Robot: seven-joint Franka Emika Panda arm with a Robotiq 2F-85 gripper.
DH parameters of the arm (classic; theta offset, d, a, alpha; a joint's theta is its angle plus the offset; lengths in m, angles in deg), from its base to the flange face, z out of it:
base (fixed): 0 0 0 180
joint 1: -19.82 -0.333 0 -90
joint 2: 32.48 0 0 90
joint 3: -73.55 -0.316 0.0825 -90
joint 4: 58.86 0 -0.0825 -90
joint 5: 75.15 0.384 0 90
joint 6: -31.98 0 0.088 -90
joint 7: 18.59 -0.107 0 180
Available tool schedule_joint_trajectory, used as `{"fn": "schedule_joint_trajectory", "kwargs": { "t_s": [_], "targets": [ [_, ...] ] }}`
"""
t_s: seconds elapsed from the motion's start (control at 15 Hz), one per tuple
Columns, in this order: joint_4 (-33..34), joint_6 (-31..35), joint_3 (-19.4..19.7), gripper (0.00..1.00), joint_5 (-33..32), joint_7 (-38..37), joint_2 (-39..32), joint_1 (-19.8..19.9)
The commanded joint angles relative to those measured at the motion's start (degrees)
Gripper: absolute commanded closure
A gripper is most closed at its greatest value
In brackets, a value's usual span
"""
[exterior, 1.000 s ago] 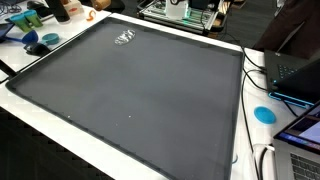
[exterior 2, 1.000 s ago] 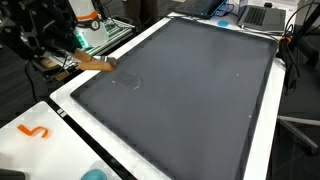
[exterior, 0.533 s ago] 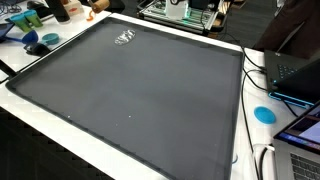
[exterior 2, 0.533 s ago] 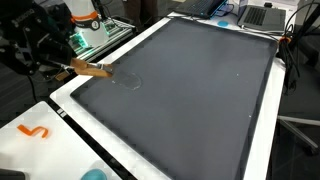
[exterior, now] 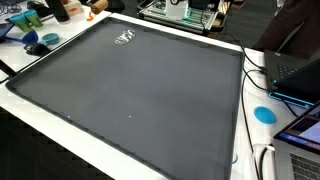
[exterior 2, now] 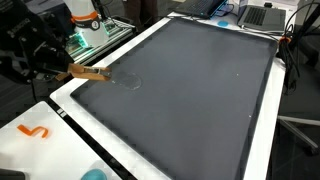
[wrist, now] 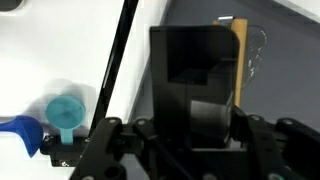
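At the mat's point(exterior 2: 200, 90) left edge, the gripper point(exterior 2: 66, 72) clamps a wooden stick point(exterior 2: 92, 72), long axis near level, tip pointing right.

In an exterior view the black arm point(exterior 2: 20, 55) reaches in low from the side, wrist angled downward. Its claw point(exterior 2: 60, 70) is clamped on a flat wooden stick point(exterior 2: 90, 72).

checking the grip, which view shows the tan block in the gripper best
In an exterior view the tan block sticks out of the gripper, whole, above the edge of the dark mat. The wrist view shows only its thin edge beside a black face. The exterior view without the gripper shows only its end, at the top edge.
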Motion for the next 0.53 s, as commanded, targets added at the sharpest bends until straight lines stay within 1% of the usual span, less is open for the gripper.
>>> {"fn": "schedule_joint_trajectory", "kwargs": {
  "t_s": [0.0, 0.47],
  "targets": [
    [2.25, -2.51, -1.13, 0.75, 1.80, 2.21, -1.30, 2.04],
    [2.21, -2.67, -2.26, 0.75, 2.14, 1.60, -1.18, 2.17]
  ]
}}
